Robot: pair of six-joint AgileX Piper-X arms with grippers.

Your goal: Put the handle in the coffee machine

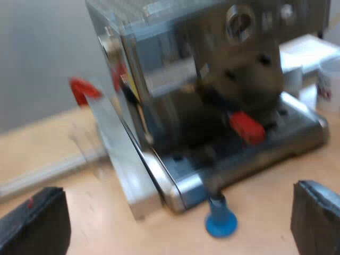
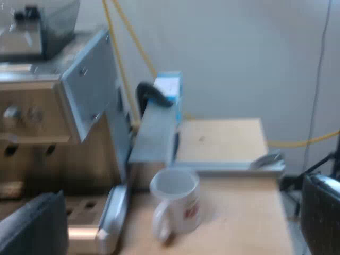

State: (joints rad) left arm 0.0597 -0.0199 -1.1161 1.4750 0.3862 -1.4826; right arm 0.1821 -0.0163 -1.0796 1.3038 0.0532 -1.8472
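Note:
The espresso machine stands on the wooden table, seen at an angle from its side and front. The holder's dark handle with its red end sticks out from the machine's front, above the drip tray. A blue tamper stands on the table by the machine's base corner. My left gripper is open, short of the tamper, with nothing between its fingers. My right gripper is open before a white mug beside the machine.
The red piece on the metal bar at left is mirrored on the machine's shiny side. Behind the mug stands a grey metal box with a blue and white carton on it. The wooden table goes on past the mug.

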